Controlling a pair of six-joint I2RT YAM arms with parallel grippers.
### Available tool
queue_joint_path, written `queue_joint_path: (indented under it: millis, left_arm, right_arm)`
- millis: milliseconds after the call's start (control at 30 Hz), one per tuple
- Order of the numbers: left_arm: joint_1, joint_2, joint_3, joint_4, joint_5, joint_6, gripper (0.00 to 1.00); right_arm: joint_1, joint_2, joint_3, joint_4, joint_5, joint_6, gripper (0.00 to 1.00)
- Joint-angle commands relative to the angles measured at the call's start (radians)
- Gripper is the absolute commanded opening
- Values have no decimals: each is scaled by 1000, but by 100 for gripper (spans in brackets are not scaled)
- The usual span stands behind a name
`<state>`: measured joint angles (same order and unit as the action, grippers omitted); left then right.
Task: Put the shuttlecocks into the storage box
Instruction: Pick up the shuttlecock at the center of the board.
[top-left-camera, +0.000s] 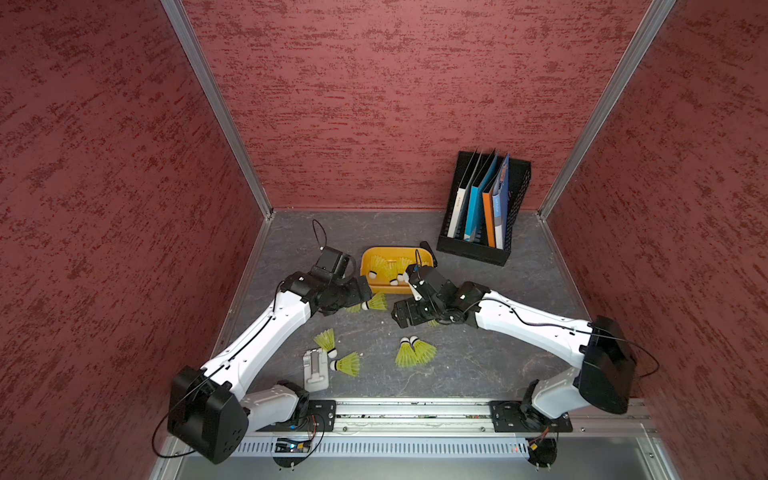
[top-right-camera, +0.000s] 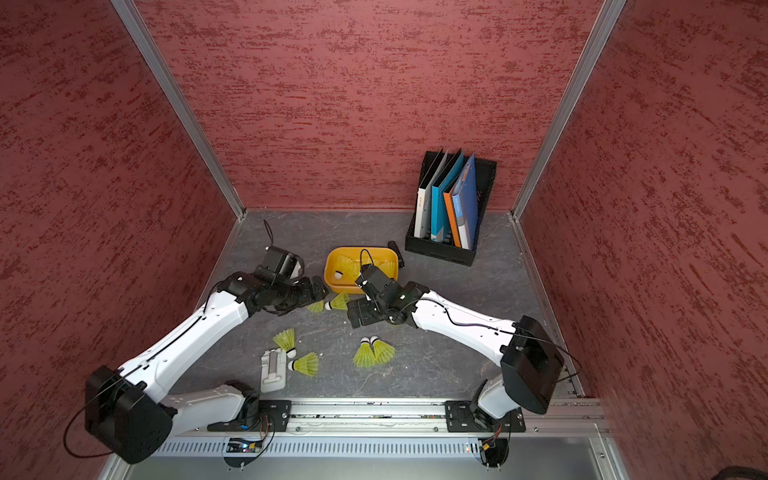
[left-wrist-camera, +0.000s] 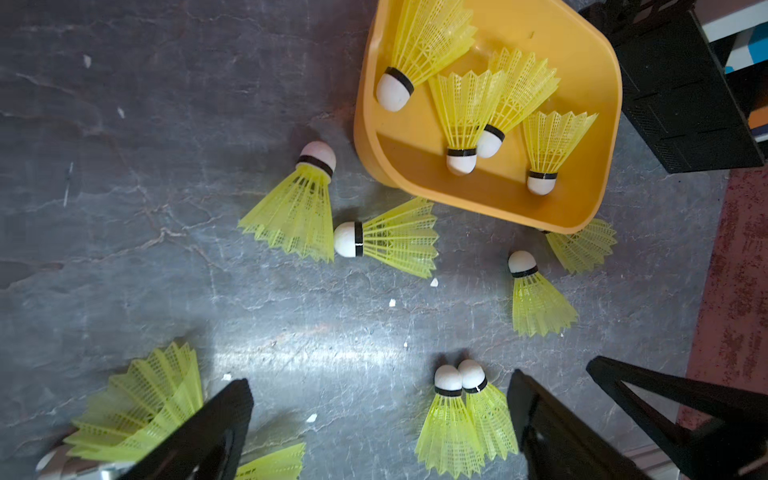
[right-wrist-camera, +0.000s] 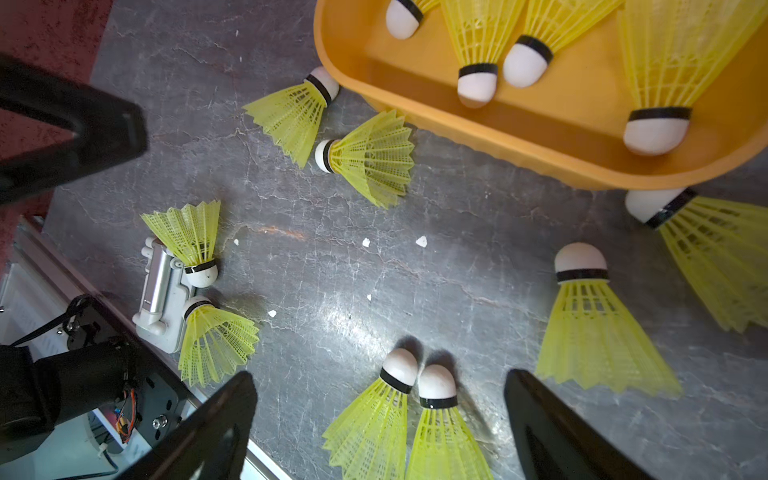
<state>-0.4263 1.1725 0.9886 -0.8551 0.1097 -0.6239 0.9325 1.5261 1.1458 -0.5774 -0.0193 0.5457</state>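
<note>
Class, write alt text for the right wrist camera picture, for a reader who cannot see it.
Four shuttlecocks lie in the orange storage box; eight more lie scattered on the gray table. The right gripper, open, hovers over a side-by-side pair nearest the camera.

The shuttlecocks (left-wrist-camera: 390, 239) have thin net-like plastic skirts, slightly translucent, and matt white tips. The storage box (left-wrist-camera: 490, 195) is smooth orange-yellow plastic with a soft shine. The table (right-wrist-camera: 415, 299) looks like grey stone, finely cracked and partly glossy. The walls (top-left-camera: 374, 104) are rough, matt red. The file rack (top-left-camera: 521, 183) is black mesh.
</note>
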Motion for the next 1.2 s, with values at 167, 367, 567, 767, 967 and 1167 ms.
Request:
queue_joint_path:
  millis: [167,367,567,767,967,1167]
  left_arm:
    - [-6,-152,-98,3,103,13,100]
    - [-11,-228,-135,11,146,3,100]
    - [-8,-314,-152,-9,141,-14,100]
    - [-6,-381,-141,-99,114,-43,100]
    - [-6,-420,-87,-263,51,-34,100]
    - [-6,-464,-61,-352,-29,-87,100]
  right_arm:
    - [20,-17,-9,-61,174,185,98]
    - [32,-24,19,-165,222,180,98]
    - [47,-53,5,-145,204,32,91]
    - [104,-39,11,-27,186,-226,82]
    - [187,29,39,58,181,-258,81]
    - [193,144,139,54,151,-84,75]
